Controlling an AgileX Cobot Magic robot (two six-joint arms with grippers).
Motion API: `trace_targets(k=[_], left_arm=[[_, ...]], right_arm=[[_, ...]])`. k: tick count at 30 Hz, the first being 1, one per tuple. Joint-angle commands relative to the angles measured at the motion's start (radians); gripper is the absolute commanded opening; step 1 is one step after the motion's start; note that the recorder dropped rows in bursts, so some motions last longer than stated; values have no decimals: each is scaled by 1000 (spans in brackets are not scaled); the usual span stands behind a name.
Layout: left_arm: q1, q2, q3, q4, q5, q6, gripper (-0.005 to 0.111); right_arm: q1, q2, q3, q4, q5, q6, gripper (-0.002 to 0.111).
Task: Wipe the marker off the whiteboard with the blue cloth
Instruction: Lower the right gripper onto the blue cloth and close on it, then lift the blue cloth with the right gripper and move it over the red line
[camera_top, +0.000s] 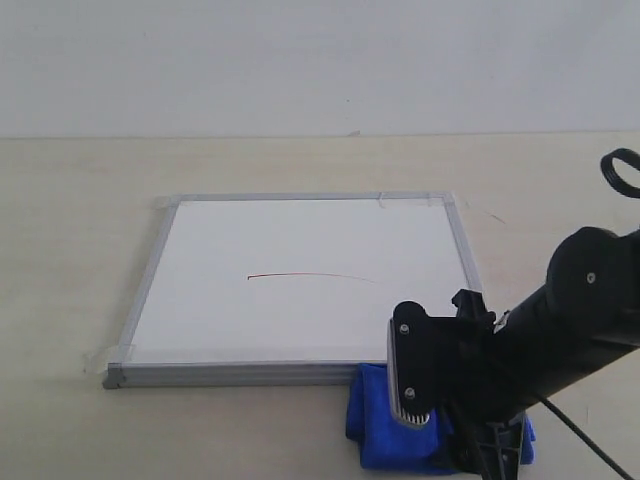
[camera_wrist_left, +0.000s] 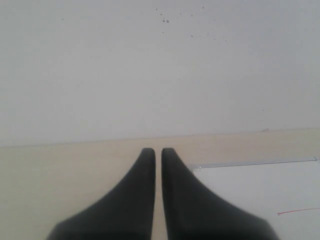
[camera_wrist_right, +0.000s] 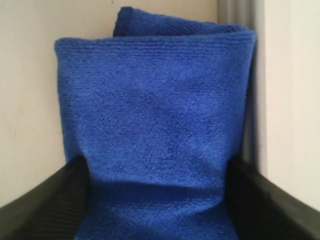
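Right gripper (camera_wrist_right: 157, 172) pinching thick royal-blue plush cloth (camera_top: 372, 420), cloth lying on beige table (camera_top: 60, 250) against silver-framed white whiteboard (camera_top: 300, 325), thin curved dark red marker line (camera_top: 310, 275) crossing mid-board, left gripper (camera_wrist_left: 158, 155) hovering, fingers pressed nearly together

The whiteboard (camera_top: 300, 230), silver-framed with taped corners, lies flat at mid-frame. A thin, slightly curved dark red marker line (camera_top: 310, 274) crosses its middle. The plush, folded blue cloth (camera_top: 372, 415) sits lower right, against the board's near edge.
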Motion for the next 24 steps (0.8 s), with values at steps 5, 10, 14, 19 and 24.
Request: trace_targets(k=[5, 10, 14, 19, 24], left_arm=[[-3, 1, -4, 1, 0, -1, 4], [-3, 1, -4, 1, 0, -1, 4], [-3, 1, -4, 1, 0, -1, 4], [-3, 1, -4, 1, 0, -1, 4], [-3, 1, -4, 1, 0, -1, 4]], right_arm=[[3, 98, 5, -9, 8, 15, 44], [3, 107, 5, -9, 40, 36, 11], [3, 107, -14, -9, 106, 78, 0], [3, 61, -92, -9, 217, 246, 0], [3, -77, -187, -9, 253, 436, 0]])
